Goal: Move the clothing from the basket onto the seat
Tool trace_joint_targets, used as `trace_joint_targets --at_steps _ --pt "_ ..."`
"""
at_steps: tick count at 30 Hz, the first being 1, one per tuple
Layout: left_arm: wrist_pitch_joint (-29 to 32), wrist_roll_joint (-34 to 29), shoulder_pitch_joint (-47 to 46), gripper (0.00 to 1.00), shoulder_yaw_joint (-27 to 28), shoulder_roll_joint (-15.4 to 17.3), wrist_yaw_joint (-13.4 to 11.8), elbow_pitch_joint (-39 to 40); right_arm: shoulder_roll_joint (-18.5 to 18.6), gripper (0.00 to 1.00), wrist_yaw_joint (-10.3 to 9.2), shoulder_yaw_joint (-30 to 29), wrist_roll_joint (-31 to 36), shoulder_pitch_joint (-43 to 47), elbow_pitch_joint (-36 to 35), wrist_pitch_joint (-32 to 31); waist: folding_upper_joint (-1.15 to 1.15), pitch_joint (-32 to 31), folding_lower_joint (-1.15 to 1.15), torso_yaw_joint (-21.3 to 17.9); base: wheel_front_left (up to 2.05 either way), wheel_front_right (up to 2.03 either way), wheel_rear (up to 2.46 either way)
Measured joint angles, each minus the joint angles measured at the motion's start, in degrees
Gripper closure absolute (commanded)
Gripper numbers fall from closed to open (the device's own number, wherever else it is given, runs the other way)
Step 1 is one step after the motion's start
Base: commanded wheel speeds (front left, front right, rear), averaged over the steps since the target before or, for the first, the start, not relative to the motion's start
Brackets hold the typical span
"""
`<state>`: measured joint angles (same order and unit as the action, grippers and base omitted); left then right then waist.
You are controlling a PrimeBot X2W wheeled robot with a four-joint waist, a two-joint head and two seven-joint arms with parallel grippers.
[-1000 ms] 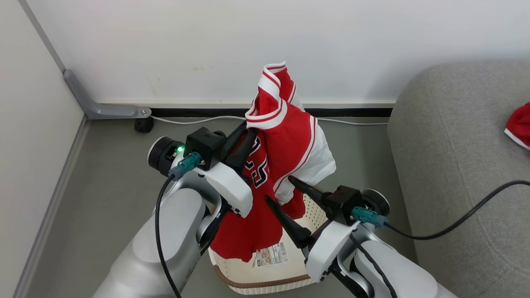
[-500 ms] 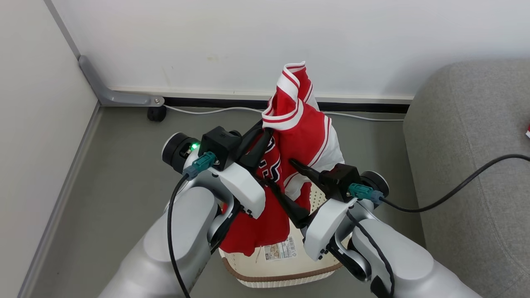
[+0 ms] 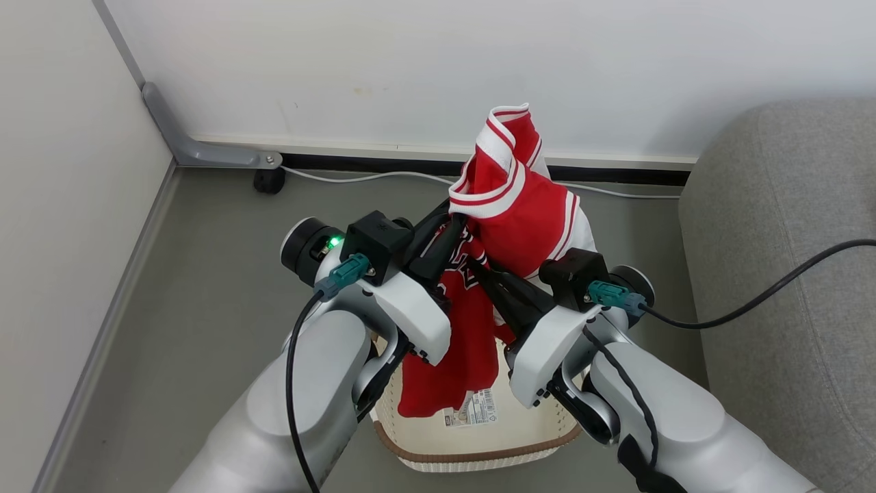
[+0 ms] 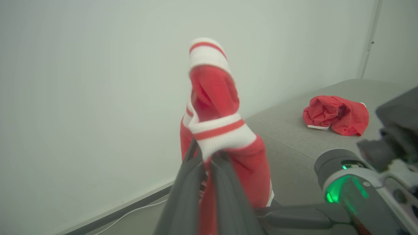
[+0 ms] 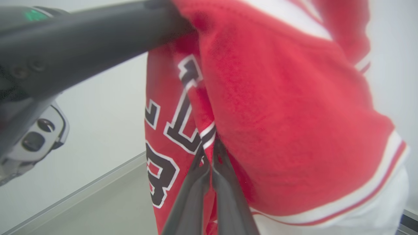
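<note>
Above the basket [image 3: 472, 457] the jersey [image 3: 527, 226] hangs limp, clear of the floor — light, soft, likely to sag and slip. Its striped trim [image 4: 218, 130] is clamped in the left gripper [image 3: 448, 229]; the right gripper [image 3: 479, 270] pinches the lettered cloth [image 5: 173, 130] lower down. That thick trim looks the surest hold. Another red garment [image 4: 336, 114] lies on the seat [image 3: 773, 226].

You'll see the red jersey [image 3: 527, 219], with black-and-white lettering and striped trim, hanging bunched above the cream basket [image 3: 472, 457], its lower end dangling into it. The plain red garment [image 4: 336, 114] lies crumpled on the grey sofa [image 3: 773, 226], right of the basket.
</note>
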<state>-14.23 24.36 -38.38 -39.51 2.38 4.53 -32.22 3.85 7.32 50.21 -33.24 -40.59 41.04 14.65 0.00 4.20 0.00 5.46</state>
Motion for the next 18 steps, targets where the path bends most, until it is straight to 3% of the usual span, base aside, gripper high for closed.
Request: trace_joint_targets --at_steps 3,4,5,6,18 --pt "0.0 0.0 0.0 0.98 0.0 0.0 -0.1 0.0 0.0 1.00 -0.01 -0.2 0.1 0.0 -0.1 0.0 0.00 0.0 0.00 -0.2 0.00 0.00 0.00" --pt "0.0 0.0 0.0 0.75 0.0 0.0 -0.1 0.0 0.0 1.00 -0.01 -0.3 0.1 0.0 -0.2 0.0 0.00 0.0 0.00 -0.3 0.00 0.00 0.00" --pt "0.0 0.0 0.0 0.43 0.0 0.0 -0.1 0.0 0.0 1.00 0.00 -0.3 0.2 0.0 -0.3 0.0 0.00 0.0 0.00 -0.4 0.00 0.00 0.00" --pt "0.0 0.0 0.0 0.00 0.1 0.0 -0.1 0.0 0.0 1.00 -0.01 -0.4 0.5 0.0 -0.4 0.0 0.00 0.0 0.00 -0.5 0.00 0.00 0.00" --pt "-0.2 -0.7 0.1 0.00 1.0 -0.1 -0.3 0.0 0.0 1.00 -0.01 -1.8 1.6 0.1 -2.4 0.0 0.00 0.4 0.00 -2.5 0.00 0.00 0.00"
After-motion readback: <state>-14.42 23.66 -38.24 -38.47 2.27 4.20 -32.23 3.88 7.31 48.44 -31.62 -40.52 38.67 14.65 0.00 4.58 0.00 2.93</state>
